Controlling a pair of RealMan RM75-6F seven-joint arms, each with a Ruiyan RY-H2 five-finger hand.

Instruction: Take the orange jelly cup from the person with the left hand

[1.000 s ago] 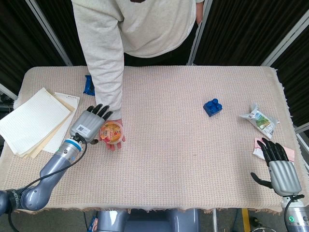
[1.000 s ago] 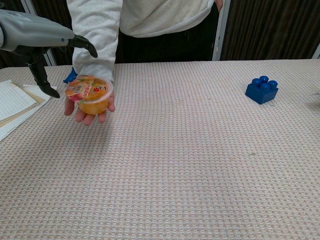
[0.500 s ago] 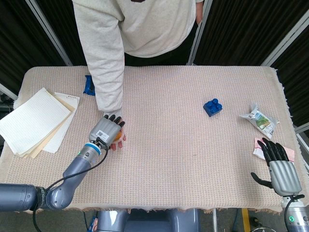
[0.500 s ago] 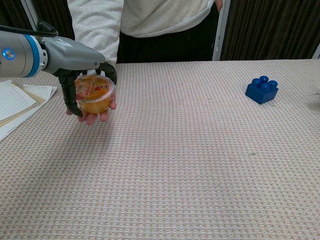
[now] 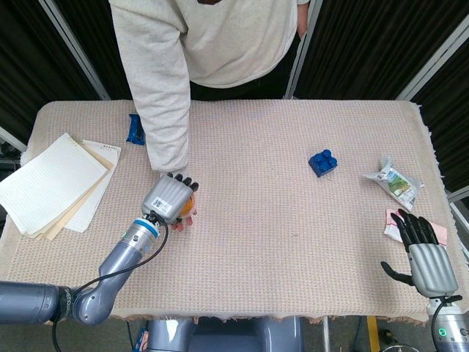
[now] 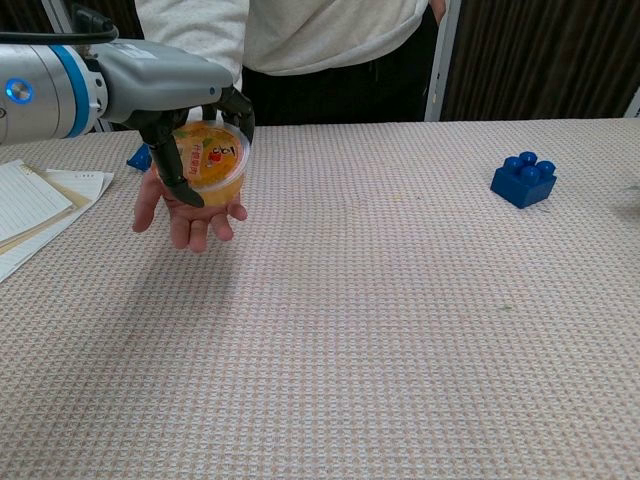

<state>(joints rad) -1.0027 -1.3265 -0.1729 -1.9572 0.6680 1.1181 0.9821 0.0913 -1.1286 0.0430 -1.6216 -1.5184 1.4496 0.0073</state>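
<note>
The left hand (image 6: 195,120) has its fingers clamped from the side round the orange jelly cup (image 6: 215,163), resting over the person's upturned palm (image 6: 185,215), offered flat for an easy side grasp

Showing one orange jelly cup (image 6: 213,163), one blue building block (image 5: 322,162), one blue packet (image 5: 134,129), one snack pouch (image 5: 394,180), one pink item (image 5: 438,230), one paper stack (image 5: 55,182), two robot hands: left hand (image 5: 168,202), right hand (image 5: 423,251), all sitting over one table (image 5: 278,249).
</note>
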